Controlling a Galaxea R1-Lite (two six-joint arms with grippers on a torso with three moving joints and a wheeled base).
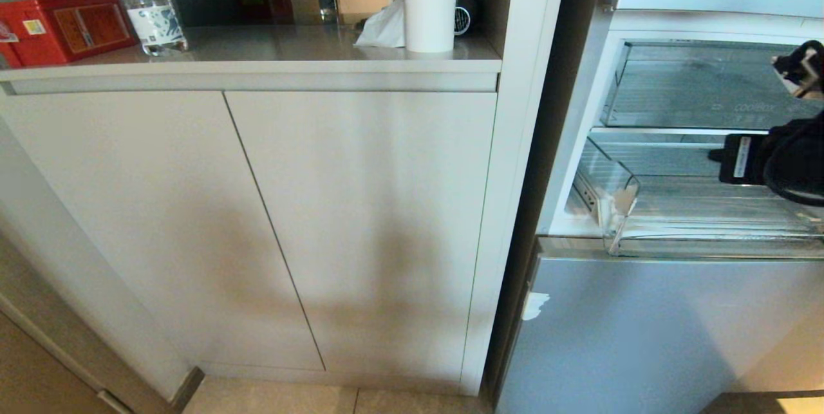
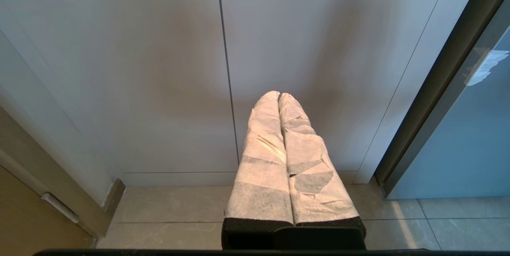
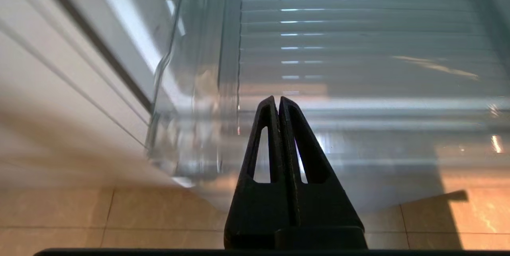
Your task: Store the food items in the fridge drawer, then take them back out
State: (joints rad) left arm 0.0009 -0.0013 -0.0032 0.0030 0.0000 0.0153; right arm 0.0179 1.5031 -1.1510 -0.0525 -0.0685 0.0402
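Closest to my right wrist camera is the right gripper (image 3: 279, 102), its black fingers clenched together on nothing, hanging just over the front lip of the fridge drawer (image 3: 358, 49). That drawer stands pulled out of the open fridge, clear plastic with a ribbed floor and a whitish chipped front corner (image 1: 623, 198), and I can see no food in it (nor any red fruit in any view). So I judge my right arm to be in mid-move, with nothing stored and nothing in hand; my next move would have to be finding the fruit and opening the jaws before reaching for it. Above the drawer sits a deeper clear bin (image 1: 695, 89). My left gripper (image 2: 279, 96), its paper-wrapped fingers pressed shut and empty, is parked low before the white cabinet doors (image 2: 167, 69).
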